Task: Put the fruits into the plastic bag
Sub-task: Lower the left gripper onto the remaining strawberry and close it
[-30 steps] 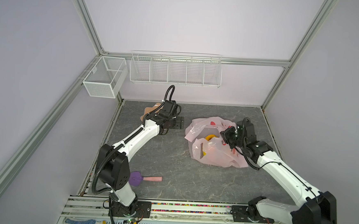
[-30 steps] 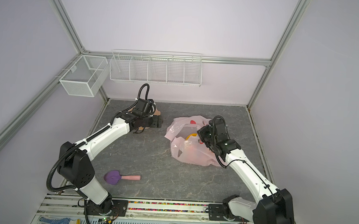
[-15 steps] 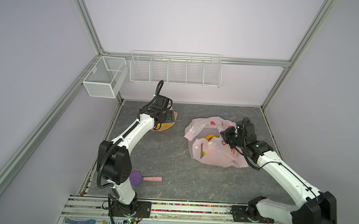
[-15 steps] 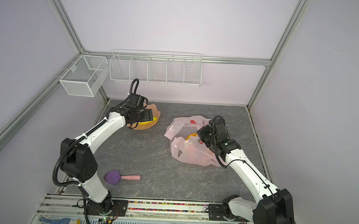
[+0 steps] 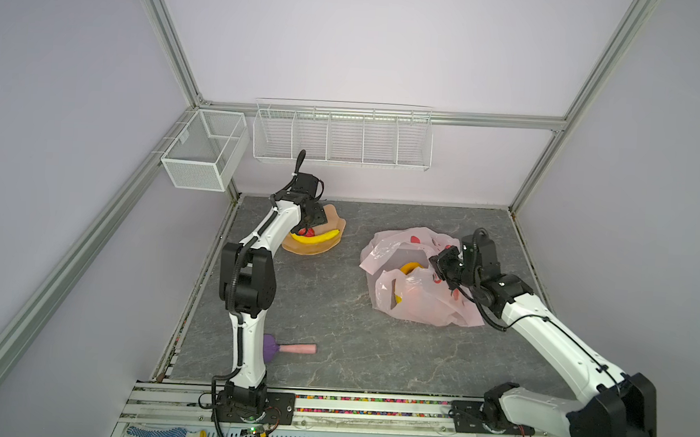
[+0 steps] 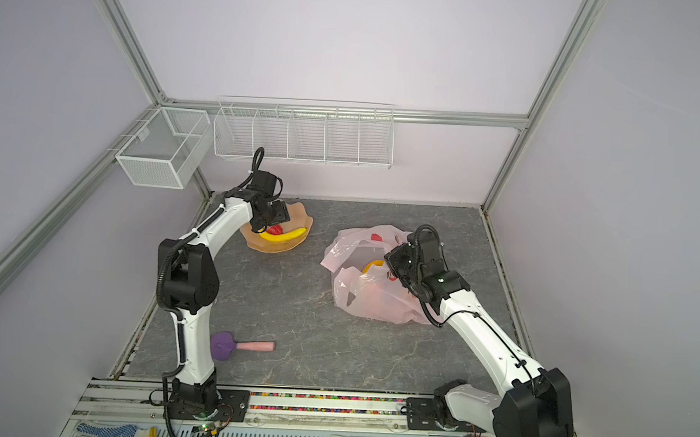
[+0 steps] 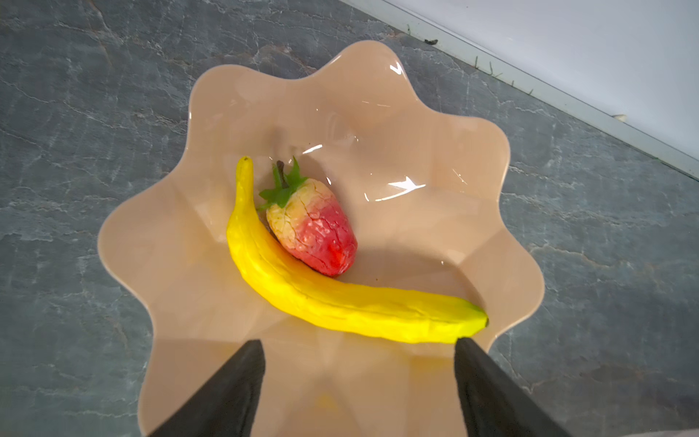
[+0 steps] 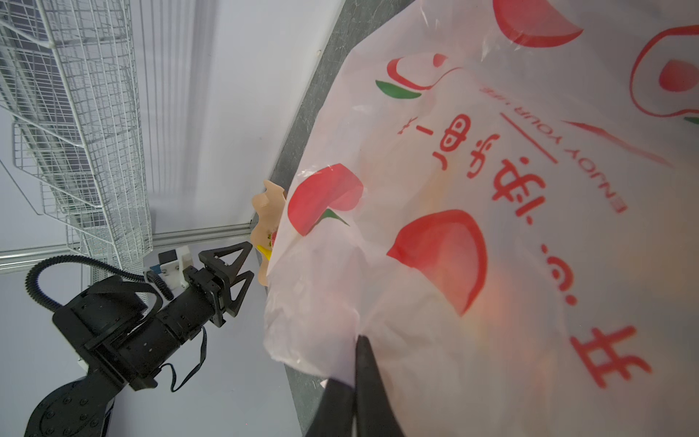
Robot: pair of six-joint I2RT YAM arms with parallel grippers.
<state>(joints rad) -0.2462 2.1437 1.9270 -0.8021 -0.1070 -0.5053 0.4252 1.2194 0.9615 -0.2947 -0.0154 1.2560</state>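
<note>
On the grey table (image 5: 334, 318), a pink plastic bag (image 5: 422, 303) lies right of the middle, with something yellow (image 5: 410, 267) inside, maybe a fruit. The right hand (image 8: 358, 352) pinches its edge. The left hand (image 7: 358, 342), spread apart, hovers over the bowl (image 5: 313, 249) left of middle; a banana (image 7: 340, 302) and strawberry (image 7: 314, 234) wait there.

Left arm (image 5: 281, 223) stretched far forward, left fingers (image 7: 234, 389) spread wide, pointing down; right fingers (image 8: 368, 389) pressed tightly together.

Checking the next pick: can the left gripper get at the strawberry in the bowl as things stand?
Probably yes. The left gripper hovers open above the bowl, and the strawberry lies uncovered; only the banana, lying against it, may crowd one finger.
</note>
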